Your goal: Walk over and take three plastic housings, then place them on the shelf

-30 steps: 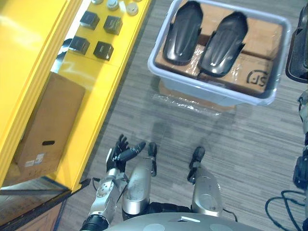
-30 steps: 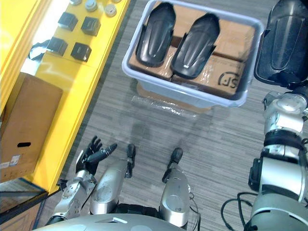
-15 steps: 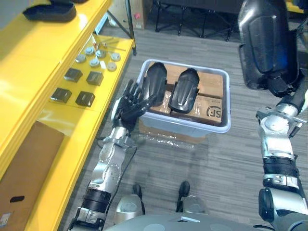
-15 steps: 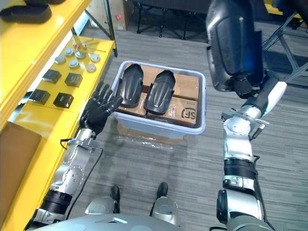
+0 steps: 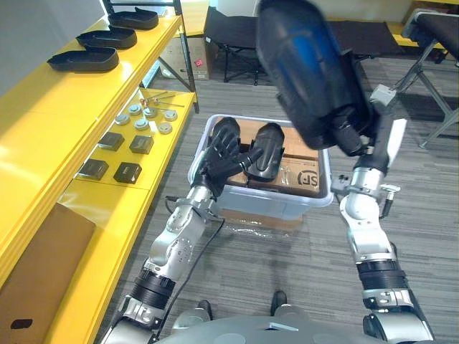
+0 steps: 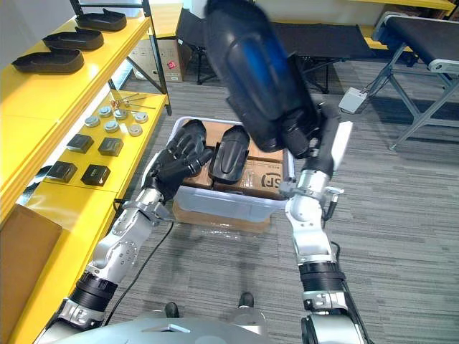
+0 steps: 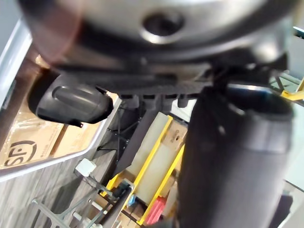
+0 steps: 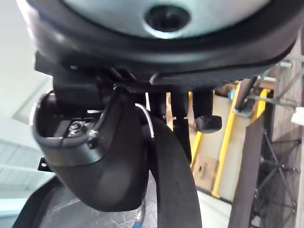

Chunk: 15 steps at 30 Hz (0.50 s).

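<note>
My right hand (image 5: pixel 350 130) is raised at chest height and shut on the lower end of a large glossy black plastic housing (image 5: pixel 305 68), which stands tilted above the grey bin (image 5: pixel 315 204). In the right wrist view my thumb (image 8: pixel 95 156) curls over the housing's edge (image 8: pixel 175 190). My left hand (image 6: pixel 179 161) is open with spread fingers in front of the bin's near left corner. One housing (image 5: pixel 267 150) lies in the bin on cardboard boxes; a second beside it is mostly hidden behind my left hand. Three housings (image 5: pixel 82 59) lie in a row on the yellow top shelf.
The yellow shelf (image 5: pixel 43 115) runs along the left. Its lower level carries small black blocks (image 5: pixel 115 140), round metal parts (image 5: pixel 147 115) and a cardboard box (image 5: pixel 36 272). Black folding frames (image 6: pixel 423 64) stand at the back right on the grey floor.
The camera has tilted up. My left hand has risen from near the floor to the bin. My right hand has swung its housing up and leftward over the bin.
</note>
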Tool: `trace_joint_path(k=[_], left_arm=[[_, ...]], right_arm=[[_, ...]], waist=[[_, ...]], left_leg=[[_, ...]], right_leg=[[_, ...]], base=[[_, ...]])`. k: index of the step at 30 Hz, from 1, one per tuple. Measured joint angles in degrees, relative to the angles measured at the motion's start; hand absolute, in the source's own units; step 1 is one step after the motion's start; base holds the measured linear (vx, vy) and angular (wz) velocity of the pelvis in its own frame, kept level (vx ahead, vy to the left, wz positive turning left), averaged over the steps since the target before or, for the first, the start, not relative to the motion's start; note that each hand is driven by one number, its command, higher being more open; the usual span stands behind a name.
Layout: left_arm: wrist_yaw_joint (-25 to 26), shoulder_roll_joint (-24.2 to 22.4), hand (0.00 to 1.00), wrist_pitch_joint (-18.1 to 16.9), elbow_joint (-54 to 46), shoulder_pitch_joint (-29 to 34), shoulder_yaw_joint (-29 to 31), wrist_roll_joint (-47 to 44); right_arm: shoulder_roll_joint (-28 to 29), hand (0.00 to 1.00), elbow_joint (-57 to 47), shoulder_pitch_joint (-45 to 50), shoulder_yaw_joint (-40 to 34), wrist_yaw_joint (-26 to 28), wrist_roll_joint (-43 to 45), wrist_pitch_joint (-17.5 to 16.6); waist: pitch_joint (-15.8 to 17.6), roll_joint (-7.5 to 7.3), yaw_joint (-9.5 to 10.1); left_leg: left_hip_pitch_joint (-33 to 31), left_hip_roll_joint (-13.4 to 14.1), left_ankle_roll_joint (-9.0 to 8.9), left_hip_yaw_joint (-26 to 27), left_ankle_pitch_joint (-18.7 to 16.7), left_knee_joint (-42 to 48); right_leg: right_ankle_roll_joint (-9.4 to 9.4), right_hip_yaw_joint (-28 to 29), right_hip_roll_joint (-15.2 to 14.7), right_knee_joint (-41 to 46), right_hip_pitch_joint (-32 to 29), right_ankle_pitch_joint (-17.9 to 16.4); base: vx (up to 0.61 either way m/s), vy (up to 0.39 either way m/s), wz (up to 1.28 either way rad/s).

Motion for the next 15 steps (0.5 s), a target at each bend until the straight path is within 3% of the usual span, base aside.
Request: trace_joint_path(k=[10, 15], left_arm=[[-5.1, -0.8, 1.0, -3.0, 1.8, -2.4, -6.0, -13.3], [-5.0, -0.6, 1.0, -3.1, 2.5, -2.5, -8.2, -13.1]], right_arm=[[5.2, 0.0, 5.5, 2.6, 7.9, 1.2, 1.1, -0.5], [5.3, 0.0, 8.0, 4.1, 8.7, 0.8, 4.7, -2.4]], waist=[[-1.6, -0.03, 0.23], [-2.8, -0.34, 0.25]], left_leg=[[0.0, -0.8, 0.22, -0.9, 0.9, -0.6], [0.0, -1.1, 0.28, -1.1, 1.2, -1.2]], right_leg=[[-0.13, -0.8, -0.6, -1.0, 0.6, 0.7], [-0.11, -1.0, -0.8, -1.1, 0.6, 0.8]], base=[[0.0, 0.004, 0.05], [-0.03, 0.014, 0.02]])
